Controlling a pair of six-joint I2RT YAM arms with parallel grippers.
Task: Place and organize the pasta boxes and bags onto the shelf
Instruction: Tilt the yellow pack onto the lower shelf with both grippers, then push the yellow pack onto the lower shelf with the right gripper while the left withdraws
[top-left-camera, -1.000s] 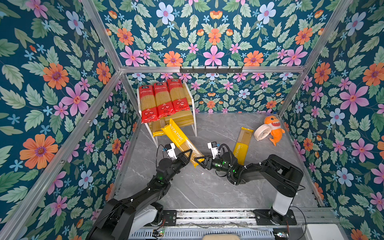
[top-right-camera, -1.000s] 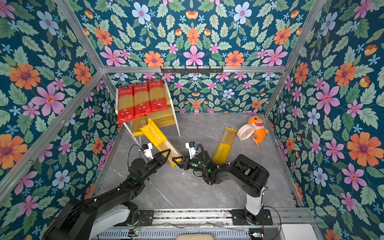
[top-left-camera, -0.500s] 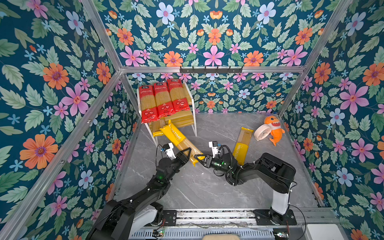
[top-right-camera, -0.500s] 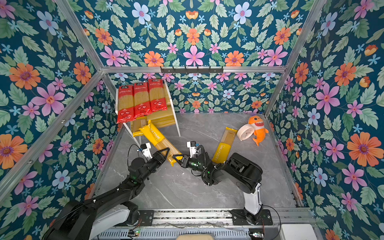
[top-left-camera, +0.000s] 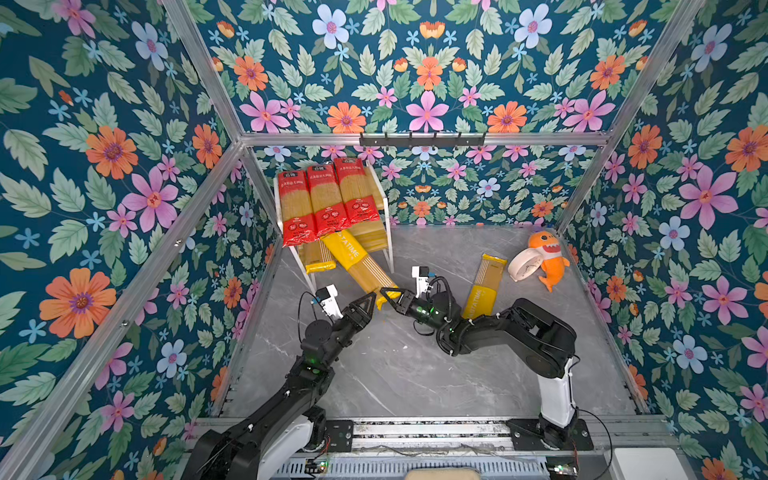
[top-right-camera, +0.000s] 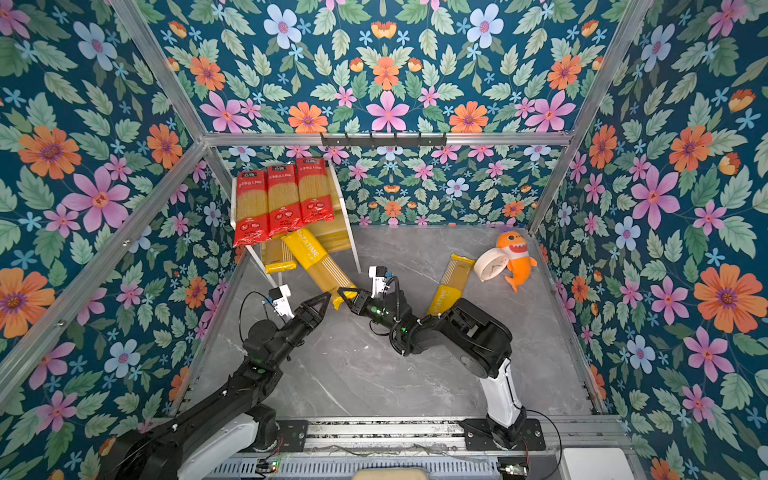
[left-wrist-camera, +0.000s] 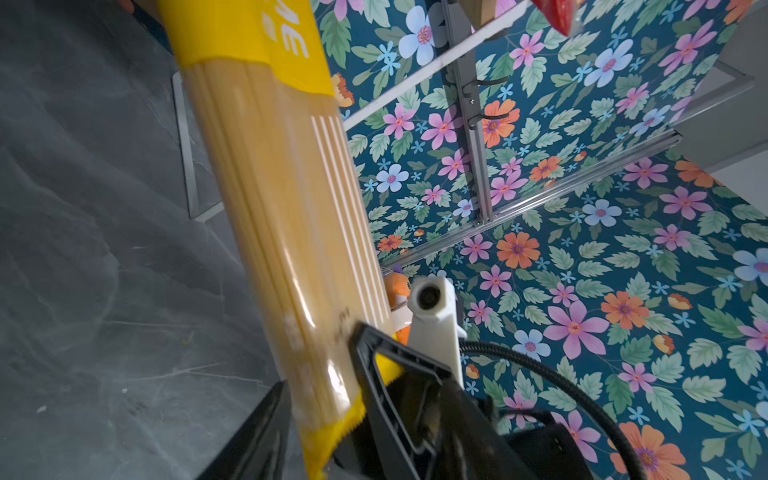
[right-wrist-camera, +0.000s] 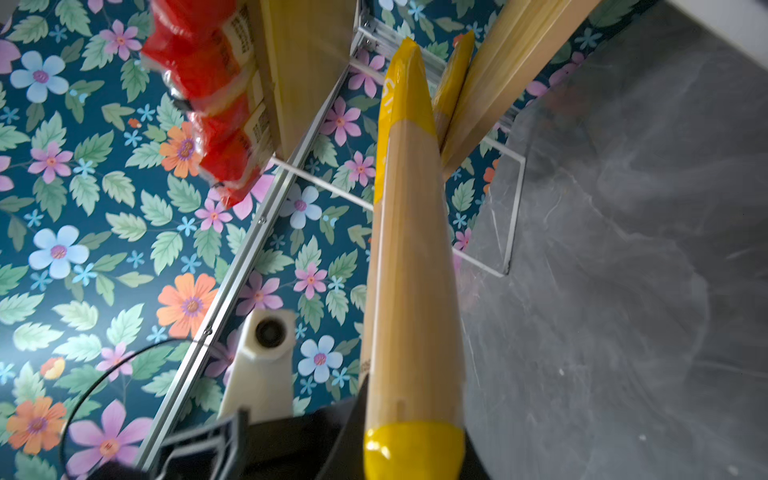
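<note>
Booth with floral walls and a grey marbled floor. The shelf stood at 11 o'clock on the floor, against the back wall.

- Three red packs lay side by side on the top board, with their near ends hanging over the front edge.
- A first yellow pack lay on the lower board at its 9 o'clock side, its end overhanging.
- A second yellow pack ran aslant from the lower board, under the red packs, down toward 5 o'clock. Its near end was off the shelf, about mid-floor.
- The right gripper was clamped on that near end. The right wrist view showed the yellow tip between its fingers.
- The left gripper sat just at 9 o'clock of the same end, jaws parted and gripping nothing. In the left wrist view one finger was beside the pack; I could not tell whether it touched.
- A third yellow pack lay flat on the floor at 3 o'clock of the grippers, well apart from the shelf.
- A shark and a white ring were touching, at 2 o'clock on the floor.
</note>
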